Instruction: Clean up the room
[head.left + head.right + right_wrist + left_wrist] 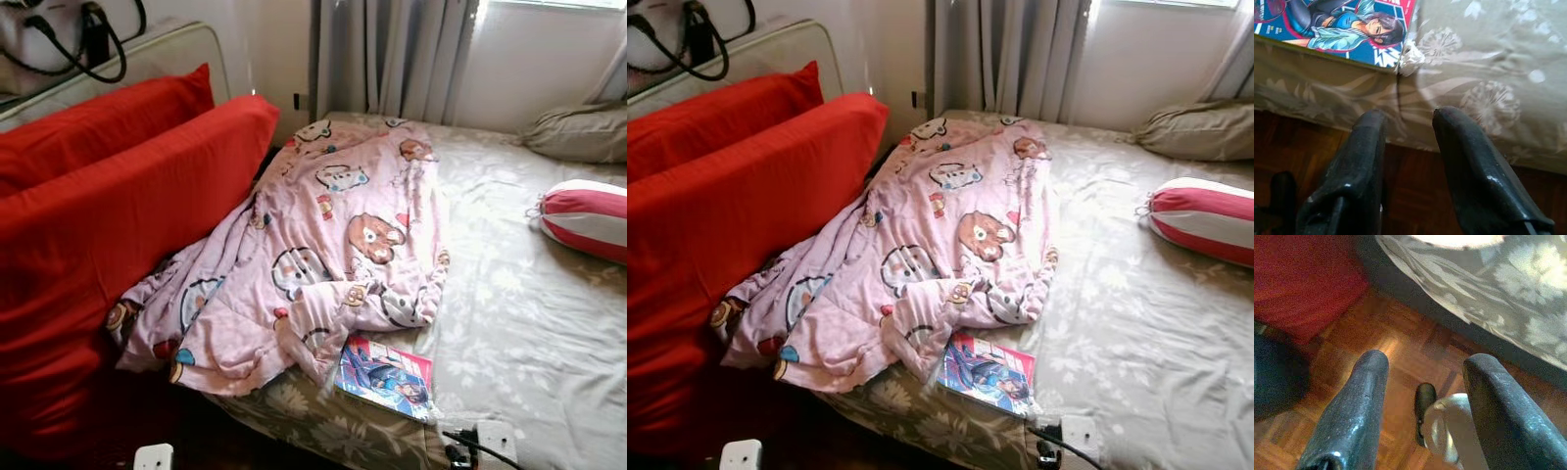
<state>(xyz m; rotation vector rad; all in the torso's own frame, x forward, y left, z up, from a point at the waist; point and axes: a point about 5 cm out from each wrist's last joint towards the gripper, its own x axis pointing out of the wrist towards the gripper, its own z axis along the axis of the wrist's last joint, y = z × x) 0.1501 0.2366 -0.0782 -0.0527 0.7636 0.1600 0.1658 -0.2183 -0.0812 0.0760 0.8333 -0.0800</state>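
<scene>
Lying at the bed (549, 323) edge, the comic book (1337, 24) is sitting just beyond the right gripper (1408, 122), fingers parted and empty; left gripper (1425, 367) likewise.

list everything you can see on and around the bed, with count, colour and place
blanket: 1, pink with cartoon animals, crumpled across the bed's left half
comic book: 1, blue and red cover, at the bed's near edge just below the blanket
bedsheet: 1, grey-beige with floral print, covering the mattress
bolster: 1, red and white striped, right side of the bed
pillow: 1, grey-beige, far right corner of the bed
red cushions: 2, red, standing against the bed's left side
bag: 1, pale with black straps, top left behind the cushions
curtains: 2, grey, behind the bed
floor: brown wood parquet, beside the bed
left gripper: 1, black, jaws open, above the floor
right gripper: 1, black, jaws open, at the bed's edge near the comic book
</scene>
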